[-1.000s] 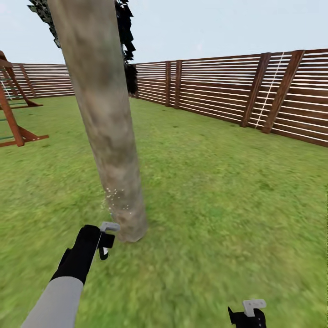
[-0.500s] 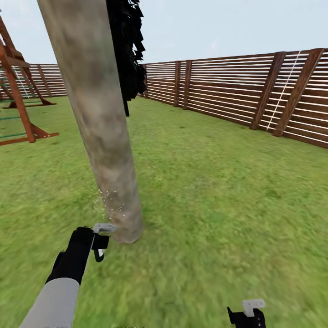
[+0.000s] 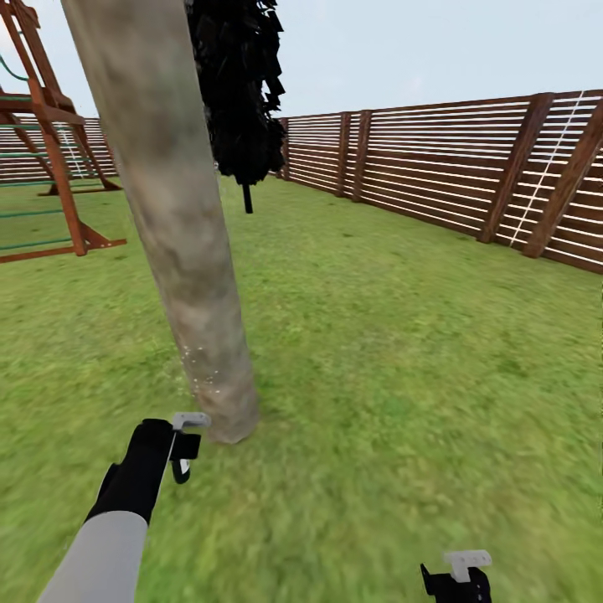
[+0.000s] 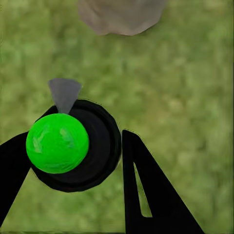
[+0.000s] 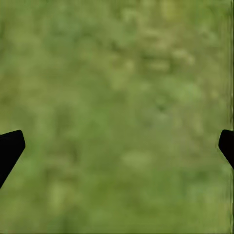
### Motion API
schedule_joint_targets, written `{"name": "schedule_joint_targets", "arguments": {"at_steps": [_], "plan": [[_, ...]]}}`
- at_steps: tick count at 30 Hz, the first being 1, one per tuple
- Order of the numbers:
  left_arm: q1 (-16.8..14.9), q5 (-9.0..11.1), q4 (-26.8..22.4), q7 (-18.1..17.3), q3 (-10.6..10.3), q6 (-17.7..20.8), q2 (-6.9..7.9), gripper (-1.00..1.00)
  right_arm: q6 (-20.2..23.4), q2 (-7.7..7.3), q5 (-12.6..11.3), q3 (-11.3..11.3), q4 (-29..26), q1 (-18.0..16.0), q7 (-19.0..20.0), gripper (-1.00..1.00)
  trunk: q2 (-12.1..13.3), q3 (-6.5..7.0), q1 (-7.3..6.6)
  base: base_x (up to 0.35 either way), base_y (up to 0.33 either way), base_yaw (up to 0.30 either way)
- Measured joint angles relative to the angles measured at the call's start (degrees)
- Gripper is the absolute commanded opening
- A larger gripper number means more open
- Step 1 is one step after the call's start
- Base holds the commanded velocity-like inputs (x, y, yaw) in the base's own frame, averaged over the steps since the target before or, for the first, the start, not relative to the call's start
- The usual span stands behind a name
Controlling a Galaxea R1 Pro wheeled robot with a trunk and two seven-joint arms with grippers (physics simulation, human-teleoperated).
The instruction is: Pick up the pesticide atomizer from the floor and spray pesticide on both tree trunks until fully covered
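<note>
Atomizer held low beside the trunk base, open lawn all round.

Left gripper [image 3: 180,448] is clamped on the pesticide atomizer [image 4: 73,145], whose pale nozzle points at the foot of the tree trunk [image 3: 180,243], nearby but apart. The left wrist view reveals its green spot, looking along the bottle's long axis. Right gripper [image 5: 117,146] hangs spread wide, empty, above bare grass [image 3: 402,368]. Fence [image 3: 469,176] stands well away.

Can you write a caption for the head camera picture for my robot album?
Left gripper holding the pesticide atomizer beside the speckled tree trunk base on grass.
</note>
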Motion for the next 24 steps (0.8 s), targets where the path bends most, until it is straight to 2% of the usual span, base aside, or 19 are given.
{"name": "schedule_joint_targets", "arguments": {"at_steps": [6,16,22,24], "plan": [[0.0,0.11,0.34,1.73,-0.12,0.0,0.07,-1.0,0.04,0.21,0.02,0.09,0.0,0.0,0.14,1.0,0.0,0.0,0.01,0.013,-0.276,0.031],[0.01,0.14,0.38,1.76,-0.23,-0.05,0.12,-1.0,0.05,0.34,0.02,0.08,0.02,-0.01,0.14,1.0,0.0,0.0,0.0,0.032,-0.277,0.249],[0.0,-0.01,0.45,1.77,0.14,-0.08,0.26,-1.0,0.04,0.33,0.02,0.06,0.0,0.0,0.14,1.0,0.0,0.0,0.0,0.125,-0.277,0.023],[0.14,-0.32,0.46,1.78,0.26,-0.11,0.96,-1.0,0.04,0.33,0.02,0.08,0.0,0.0,0.14,1.0,0.0,0.0,0.0,0.128,-0.277,0.001]]}}
